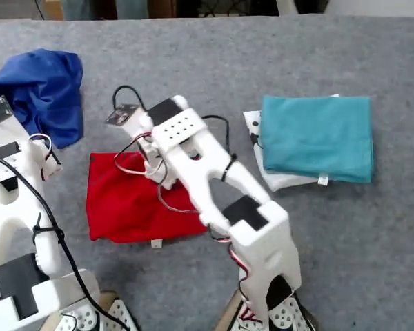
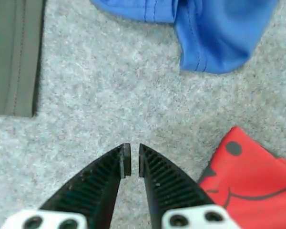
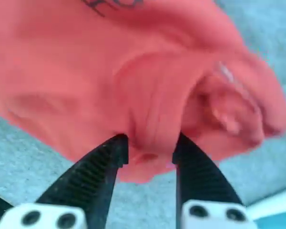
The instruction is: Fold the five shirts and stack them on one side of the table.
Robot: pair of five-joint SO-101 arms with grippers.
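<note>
R jaws part open around rumpled red shirt [image 3: 148, 86] fold, L jaws nearly together, empty, over fuzzy grey table [image 2: 95, 95]

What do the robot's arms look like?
Both arms are blocky white plastic with black motors. The right arm has a plate dotted with holes and thin red and black wires; a black cable runs down the left arm. The left tool and right tool have black ridged fingers.

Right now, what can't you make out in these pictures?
White shirt: high view, mostly covered by the teal shirt.
Red shirt: high view, upper right part hidden behind the right arm.
Olive shirt: left wrist view, cut off by the picture's edge.
</note>
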